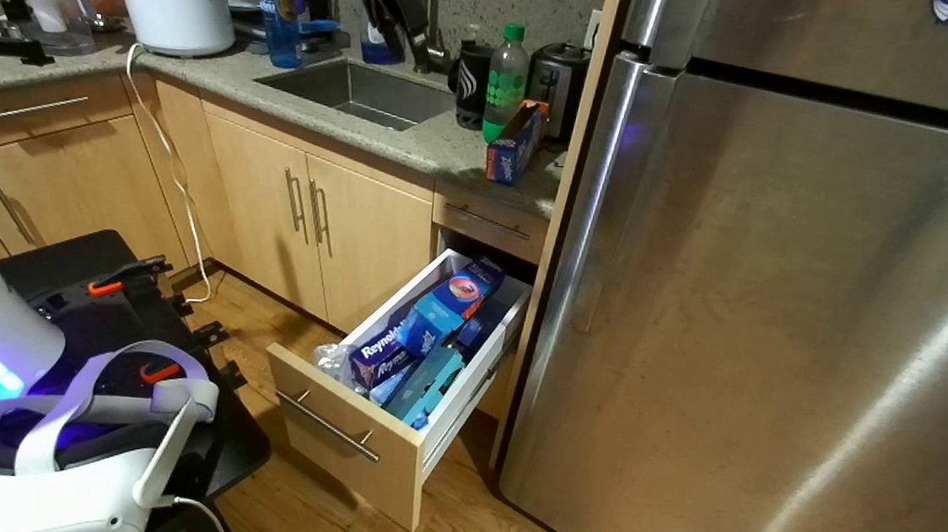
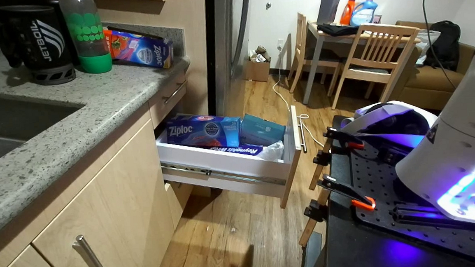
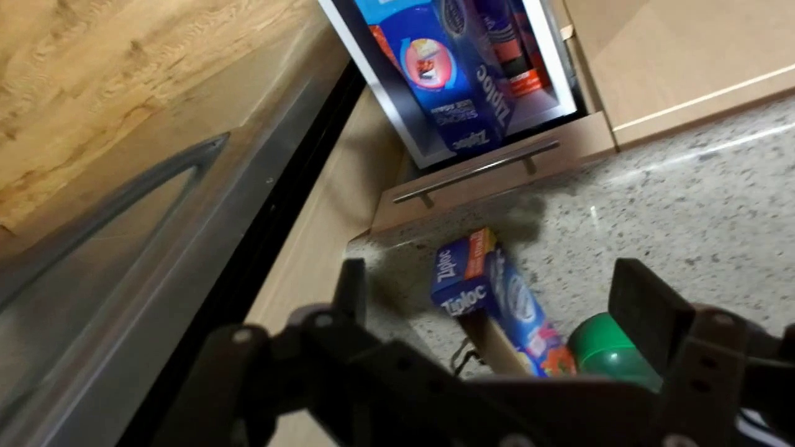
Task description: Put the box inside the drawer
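A blue Ziploc box with orange and red print lies on the counter in both exterior views (image 1: 506,154) (image 2: 137,53). In the wrist view the Ziploc box (image 3: 463,295) shows below and between my fingers; one side shows bare brown cardboard. No small whitish box shows. The drawer (image 1: 364,477) is pulled out, with a light wood front and white sides. It also shows in an exterior view (image 2: 231,162) and the wrist view (image 3: 556,62). It holds several packages. My gripper (image 1: 406,49) is open and empty (image 3: 492,273), high above the sink area in an exterior view.
A green bottle (image 1: 505,82) and a black mug (image 2: 36,42) stand beside the Ziploc box. A toaster (image 1: 561,78) stands behind it. The sink (image 1: 361,92) is on the same counter. The steel fridge (image 1: 735,278) stands right beside the drawer.
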